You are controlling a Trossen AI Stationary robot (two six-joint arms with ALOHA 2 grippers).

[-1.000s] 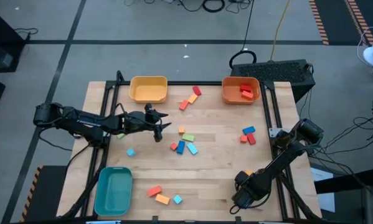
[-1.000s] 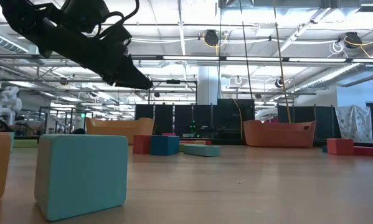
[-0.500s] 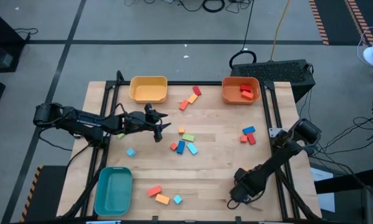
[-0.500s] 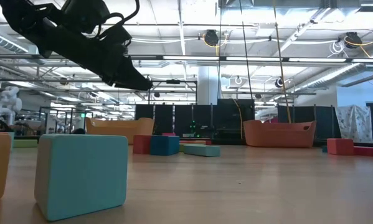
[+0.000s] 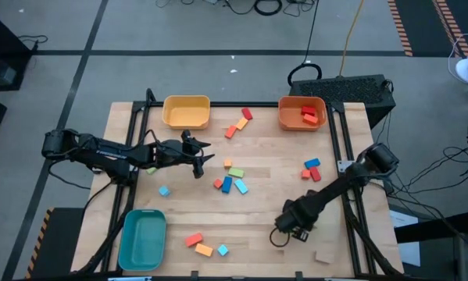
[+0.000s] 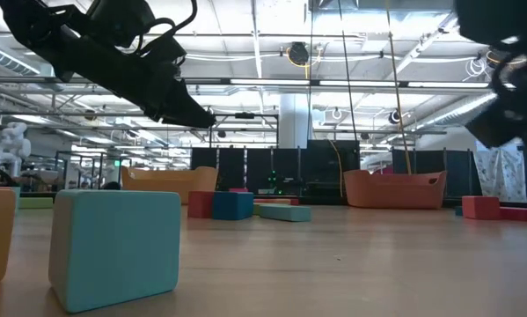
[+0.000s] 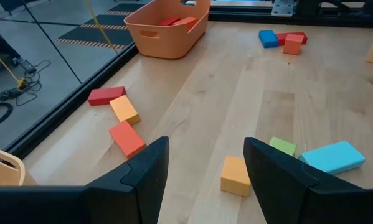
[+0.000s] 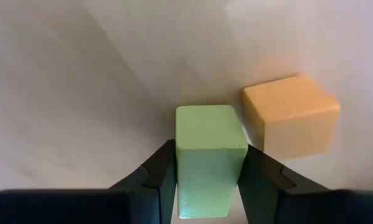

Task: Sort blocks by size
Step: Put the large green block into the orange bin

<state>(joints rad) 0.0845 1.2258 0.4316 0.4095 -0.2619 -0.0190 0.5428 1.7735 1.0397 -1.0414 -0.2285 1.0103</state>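
The right gripper (image 8: 205, 180) pinches a green block (image 8: 208, 155) between its jaws, low over the tabletop (image 5: 265, 195), just beside an orange block (image 8: 290, 115); the left gripper (image 7: 205, 168) hovers, jaws spread, near the yellow bin (image 5: 187, 111).

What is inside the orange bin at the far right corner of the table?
The orange bin holds red blocks; two or three show from above. The left wrist view shows only their tops above the rim, so anything beneath them is hidden.
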